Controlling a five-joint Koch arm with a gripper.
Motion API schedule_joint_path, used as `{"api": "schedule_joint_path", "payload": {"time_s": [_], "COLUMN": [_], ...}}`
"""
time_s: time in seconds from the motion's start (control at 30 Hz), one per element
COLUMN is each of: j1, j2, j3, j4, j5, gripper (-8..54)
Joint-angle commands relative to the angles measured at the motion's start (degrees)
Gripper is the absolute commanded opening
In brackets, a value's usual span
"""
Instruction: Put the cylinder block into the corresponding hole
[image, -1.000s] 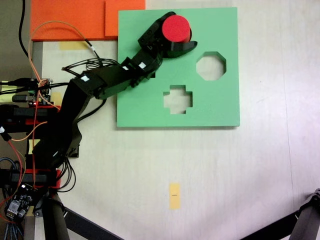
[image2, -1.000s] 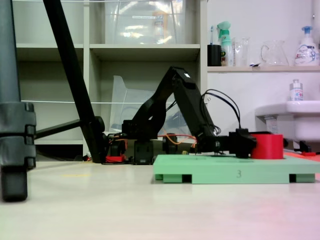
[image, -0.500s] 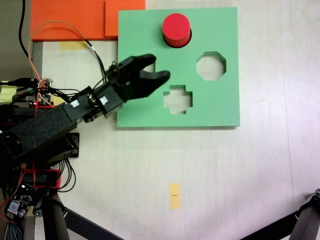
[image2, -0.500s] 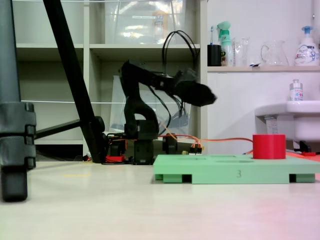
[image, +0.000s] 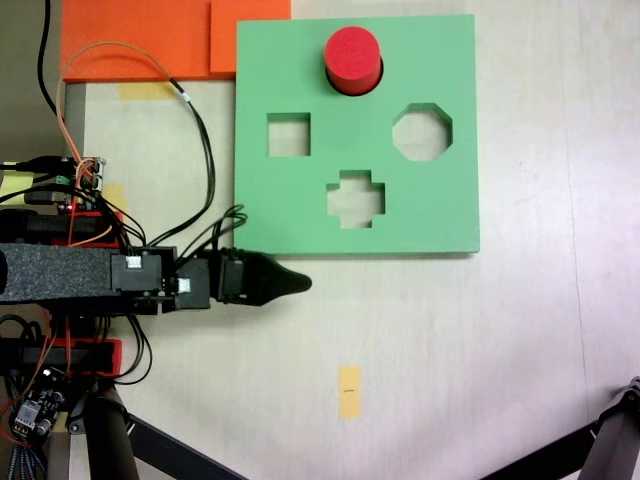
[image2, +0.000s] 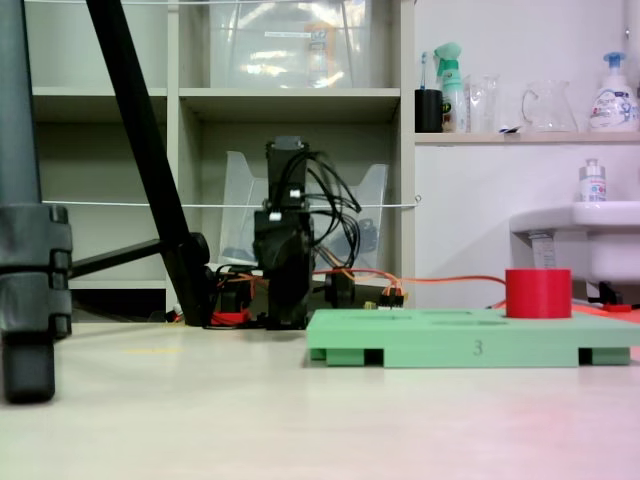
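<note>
The red cylinder block (image: 352, 57) stands upright in the circular hole (image: 354, 90) near the far edge of the green foam board (image: 430, 210), its flat top well proud of the board's surface; from the low fixed view the cylinder block (image2: 538, 293) sits level, with no visible tilt. The square cutout (image: 288, 134), octagonal cutout (image: 421, 133) and cross-shaped cutout (image: 355, 196) are all unfilled.

The gripper (image: 285, 284) hangs off the board, over the bare desk (image: 450, 350) just beyond the board's near edge, well apart from the block. From above the jaws appear as one dark tapered tip, so I cannot tell whether they are spread or pressed together.

By the look of it the placing is done and the step in hand is clearing away. To do that well, the arm should stay off the board side, so neither the jaws nor the trailing cables (image: 200, 150) brush the light foam and shift it. If the block proves only partly seated, a gentle push straight down on its flat top would be better than a sideways nudge, which could lever it out of the hole
</note>
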Motion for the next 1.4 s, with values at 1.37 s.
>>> {"api": "schedule_joint_path", "payload": {"time_s": [1.37], "j1": [4.1], "j2": [4.1], "j3": [14.9], "j4": [-4.7], "j5": [-1.2], "gripper": [34.7]}}
